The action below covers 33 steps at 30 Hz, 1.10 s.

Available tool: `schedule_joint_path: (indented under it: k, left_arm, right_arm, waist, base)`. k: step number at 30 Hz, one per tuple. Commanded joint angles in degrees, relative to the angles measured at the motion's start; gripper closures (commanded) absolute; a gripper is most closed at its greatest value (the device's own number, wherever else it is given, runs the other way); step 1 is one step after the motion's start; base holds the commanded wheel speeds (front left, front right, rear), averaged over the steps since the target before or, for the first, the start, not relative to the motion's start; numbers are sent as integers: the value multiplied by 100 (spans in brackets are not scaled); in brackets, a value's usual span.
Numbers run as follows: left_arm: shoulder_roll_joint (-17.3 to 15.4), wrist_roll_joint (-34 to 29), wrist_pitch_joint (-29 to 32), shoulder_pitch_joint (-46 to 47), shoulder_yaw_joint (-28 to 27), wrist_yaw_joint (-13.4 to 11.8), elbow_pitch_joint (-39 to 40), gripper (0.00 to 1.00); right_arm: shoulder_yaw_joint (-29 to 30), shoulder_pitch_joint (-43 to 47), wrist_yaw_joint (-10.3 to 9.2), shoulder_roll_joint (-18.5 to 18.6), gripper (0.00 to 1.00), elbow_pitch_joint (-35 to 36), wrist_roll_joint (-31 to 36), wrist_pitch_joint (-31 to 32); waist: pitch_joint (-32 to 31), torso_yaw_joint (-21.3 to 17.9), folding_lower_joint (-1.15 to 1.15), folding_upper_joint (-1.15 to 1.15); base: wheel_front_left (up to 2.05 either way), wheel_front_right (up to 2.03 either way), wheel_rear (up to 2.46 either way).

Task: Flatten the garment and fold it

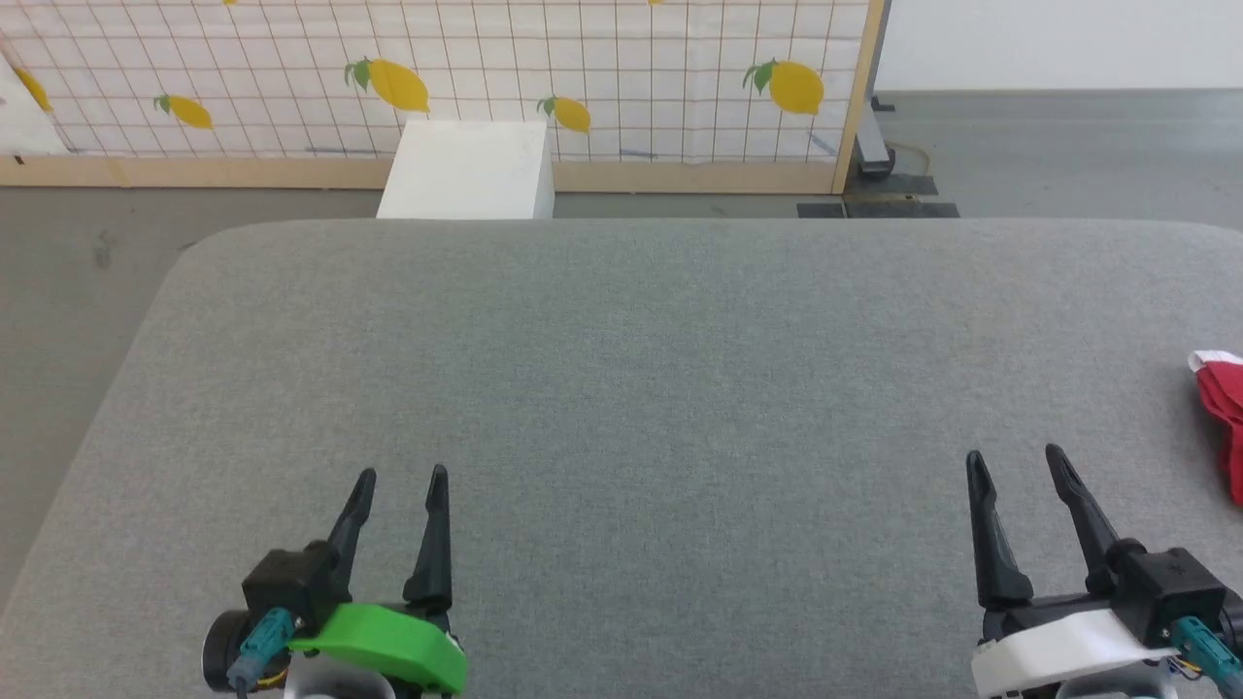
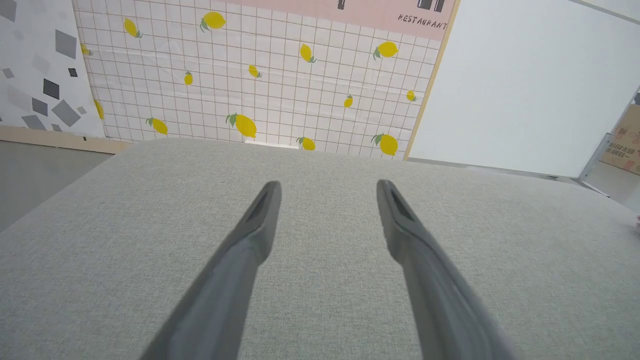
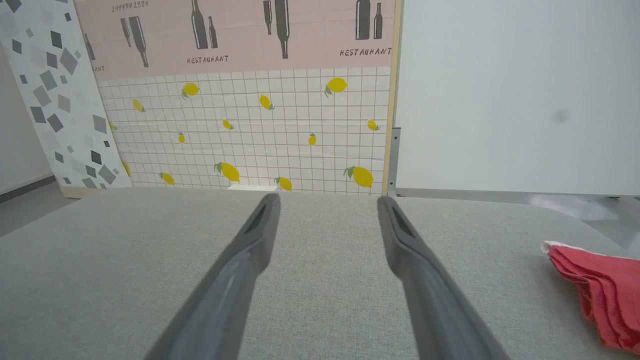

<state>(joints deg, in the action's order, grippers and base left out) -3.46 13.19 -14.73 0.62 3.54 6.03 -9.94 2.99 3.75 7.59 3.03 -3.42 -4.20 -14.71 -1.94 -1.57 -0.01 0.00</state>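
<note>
- Garment: red with white trim, bunched up at the right edge of the bench, partly cut off in the head view.
- My right gripper: fingers spread wide, nothing between them, over the bench's near right part. The garment is near it on its right, not touching.
- My left gripper: fingers spread, holding nothing, over the near left part, well apart from the garment.
- White box beyond the far edge, with a lemon-print panel behind it.
</note>
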Motion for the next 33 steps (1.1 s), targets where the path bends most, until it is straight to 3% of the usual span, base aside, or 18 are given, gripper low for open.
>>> schedule_joint_path:
  k: [1,12,13,33]
  left_arm:
    - [30,-28,-27,-113,-18,36,-12,0]
    - [48,-46,-27,-265,-55,44,-61,0]
    - [23,-9,0,-182,-48,27,-58,100]
    - [25,-75,79,-173,-62,-6,-4,100]
  right_arm:
    - [15,80,-10,-12,0,-4,-58,-29]
    - [10,140,-10,-14,0,-40,-176,-29]
    - [18,99,0,-2,100,-24,-143,0]
    - [4,74,-1,-1,100,-4,-112,83]
  waist:
    - [-37,19,1,0]
    - [-51,32,1,0]
    - [-50,32,1,0]
    - [-35,39,1,0]
  base:
    - [0,0,0]
    - [0,0,0]
    - [0,0,0]
    - [0,0,0]
